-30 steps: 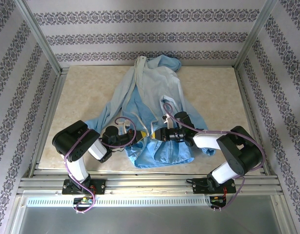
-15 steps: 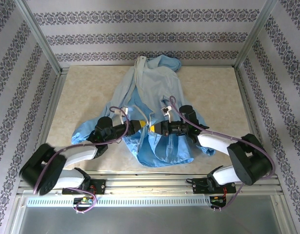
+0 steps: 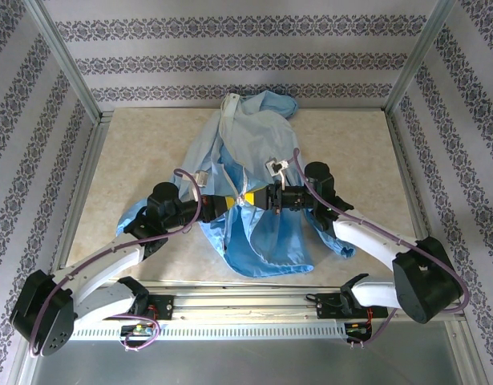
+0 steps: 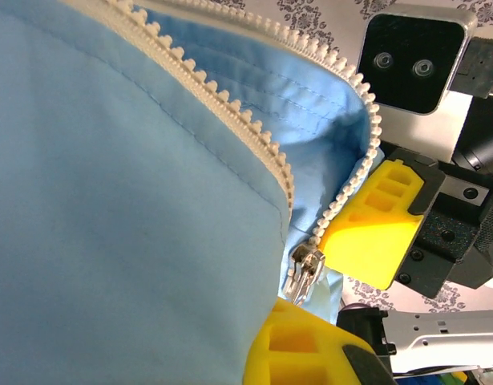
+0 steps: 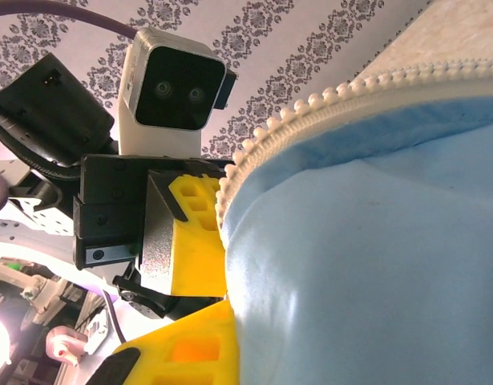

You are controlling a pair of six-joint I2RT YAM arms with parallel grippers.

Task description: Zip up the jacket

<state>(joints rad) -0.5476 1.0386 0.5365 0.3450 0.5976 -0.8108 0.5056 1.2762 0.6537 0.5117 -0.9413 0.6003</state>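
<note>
Jacket [image 3: 254, 152] lies mid-frame, mostly unzipped. Left claw [image 3: 232, 203] and right claw [image 3: 258, 199] meet at its centre, each clamped on fabric beside the slider [image 4: 306, 271]. Risk: thin cloth slips out, or the 2 rows of teeth [image 4: 230, 108] misalign and jam.

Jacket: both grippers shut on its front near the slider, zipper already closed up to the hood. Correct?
Wrong on the zipper: it is open. The left wrist view shows its two rows of teeth running apart from the slider. The rest holds: left gripper and right gripper are both shut on the jacket near the slider.
</note>
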